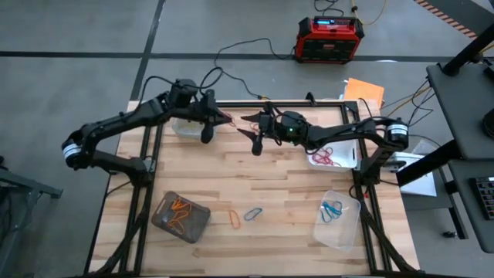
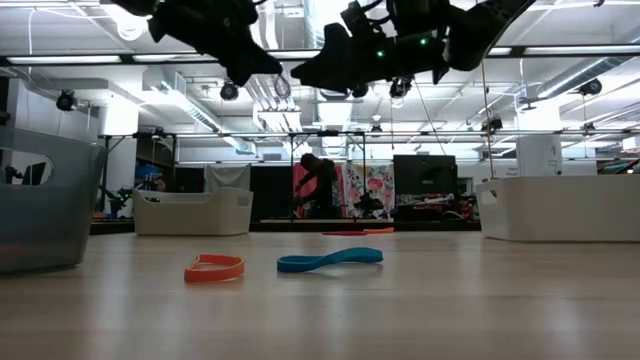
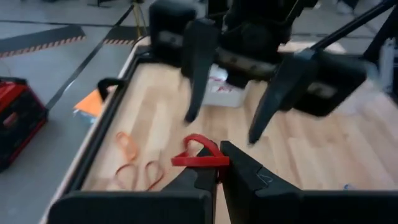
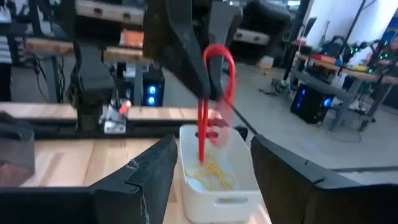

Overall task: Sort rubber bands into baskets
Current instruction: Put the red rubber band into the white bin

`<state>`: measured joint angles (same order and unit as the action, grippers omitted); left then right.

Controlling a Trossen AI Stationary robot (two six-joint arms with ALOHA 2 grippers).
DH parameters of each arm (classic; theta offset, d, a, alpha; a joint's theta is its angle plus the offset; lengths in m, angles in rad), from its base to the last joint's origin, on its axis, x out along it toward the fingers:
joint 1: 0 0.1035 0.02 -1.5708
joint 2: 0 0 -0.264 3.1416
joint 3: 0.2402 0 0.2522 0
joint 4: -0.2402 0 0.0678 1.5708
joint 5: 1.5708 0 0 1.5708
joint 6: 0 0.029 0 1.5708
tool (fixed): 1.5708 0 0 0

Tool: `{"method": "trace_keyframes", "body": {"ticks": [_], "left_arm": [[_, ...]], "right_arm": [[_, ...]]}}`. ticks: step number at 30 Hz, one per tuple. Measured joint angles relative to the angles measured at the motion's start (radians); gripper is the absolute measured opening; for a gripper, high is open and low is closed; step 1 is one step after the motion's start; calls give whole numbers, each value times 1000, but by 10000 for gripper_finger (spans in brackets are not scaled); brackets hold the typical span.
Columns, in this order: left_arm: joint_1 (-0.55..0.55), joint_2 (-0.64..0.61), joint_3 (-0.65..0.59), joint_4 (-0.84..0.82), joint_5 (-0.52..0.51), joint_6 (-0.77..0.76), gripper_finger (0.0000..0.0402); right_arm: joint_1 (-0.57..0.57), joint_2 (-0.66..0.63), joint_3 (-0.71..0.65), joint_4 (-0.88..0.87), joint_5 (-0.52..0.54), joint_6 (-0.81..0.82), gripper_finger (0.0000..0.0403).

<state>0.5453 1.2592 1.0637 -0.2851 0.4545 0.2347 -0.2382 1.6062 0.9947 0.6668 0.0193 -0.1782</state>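
Observation:
My left gripper [image 1: 224,120] hangs over the table's far middle, shut on a red rubber band [image 3: 200,155]. My right gripper [image 1: 255,135] faces it from the right, open and a short way off, its fingers [image 4: 155,168] touching nothing. Left of the band stands a white basket [image 4: 217,186] holding yellow bands. Another white basket [image 1: 337,154] holds red bands, a smoky basket [image 1: 180,217] orange ones, and a clear basket [image 1: 338,219] blue ones. A loose orange band [image 2: 214,268] and a blue band [image 2: 330,260] lie flat on the table near the front. My left gripper pinches the red rubber band [image 3: 202,160] between its two shut fingers, at their free ends. The fingers slant down from the table's left. The band is lifted clear of the table, and its long loop [image 4: 202,130] hangs down.
Loose orange bands [image 3: 127,146] lie by the table's far edge. A red-and-black box [image 1: 329,38] and an orange sheet [image 1: 363,89] sit on the floor beyond the table. A black frame [image 1: 147,193] runs along the table's sides.

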Motion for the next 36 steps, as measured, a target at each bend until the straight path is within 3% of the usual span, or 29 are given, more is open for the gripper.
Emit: {"method": "trace_keyframes", "body": {"ticks": [11, 14, 18, 22, 26, 31, 36], "left_arm": [[-100, 77, 0, 148, 8, -61, 0], [-100, 78, 0, 157, 7, -76, 0], [-100, 78, 0, 162, -8, -91, 12], [-100, 78, 0, 158, -9, -83, 46], [-100, 78, 0, 148, -10, -62, 109], [-94, 60, 3, 103, -117, -44, 189], [-89, 43, 24, -35, -379, -34, 231]], "right_arm": [[0, 32, 12, 4, -1, 15, 192], [1, 26, 12, -10, -1, 10, 147], [8, 24, 12, -12, -1, -9, 36], [18, 12, 12, -39, -1, -19, 12], [18, -32, 12, -112, 8, -13, 10], [18, -143, 15, -374, 124, 1, 9], [15, -268, 114, -970, 274, 137, 9]]}}
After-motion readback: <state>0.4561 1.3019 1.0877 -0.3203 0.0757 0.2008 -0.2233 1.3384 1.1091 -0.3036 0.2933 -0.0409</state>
